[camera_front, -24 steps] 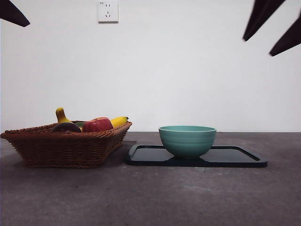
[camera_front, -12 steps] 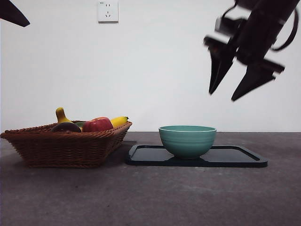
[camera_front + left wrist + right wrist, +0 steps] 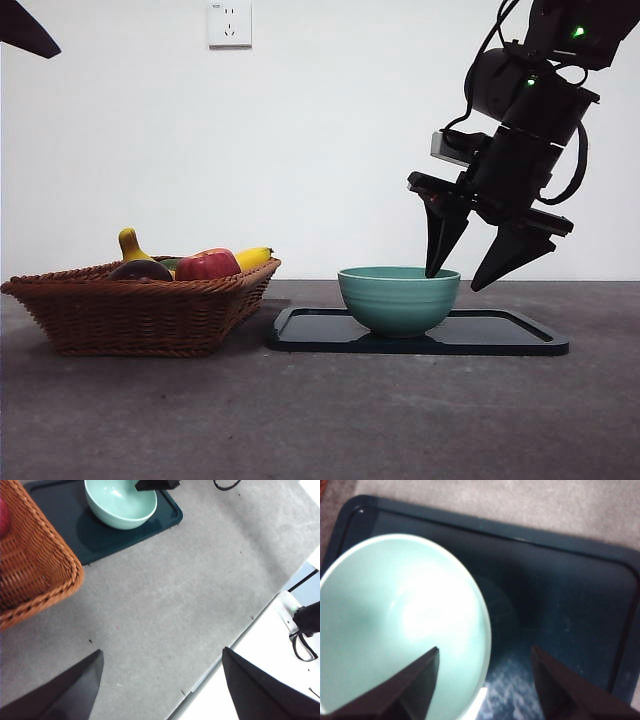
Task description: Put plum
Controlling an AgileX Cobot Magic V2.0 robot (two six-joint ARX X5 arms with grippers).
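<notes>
At the right of the frame the right end effector (image 3: 468, 280) has dropped from the top corner, jaws wide and empty astride the teal bowl's (image 3: 398, 299) rim, while the plum (image 3: 141, 270) lies untouched in the wicker basket (image 3: 140, 315) far left.

— What is being shown of the right gripper (image 3: 459, 279)?
— Two tapering black jaws are being shown, with a grey block above them.
— And the arm?
— Black housings are being looped by black cables, and two green lights are being lit.
</notes>
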